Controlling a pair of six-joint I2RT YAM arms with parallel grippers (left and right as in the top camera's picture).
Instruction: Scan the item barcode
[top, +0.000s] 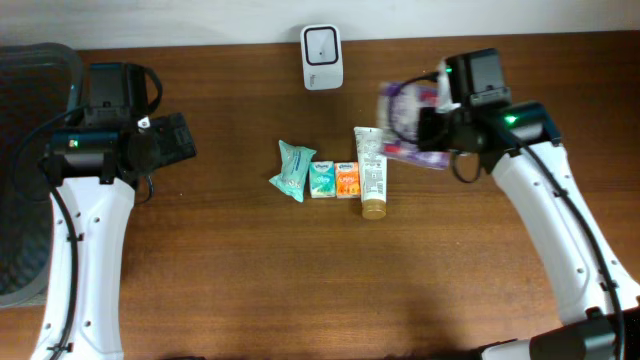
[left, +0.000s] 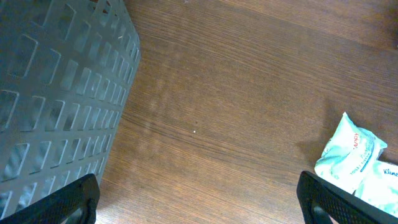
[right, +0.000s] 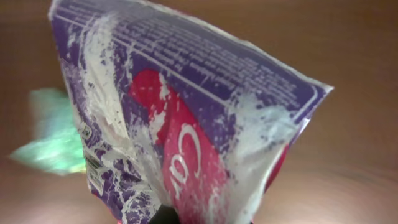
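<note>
Right end effector (top: 432, 128) clamps the purple packet (top: 403, 108) aloft; left end effector (left: 200, 206) gapes.

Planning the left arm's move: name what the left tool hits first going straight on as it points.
Probably the bare brown wooden table, between the grey perforated plastic basket and the pale teal wrapped packet; depth is unclear.

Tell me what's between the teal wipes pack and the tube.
Overhead shows a small teal pack and a small orange pack side by side between the wipes pack and the tube.
</note>
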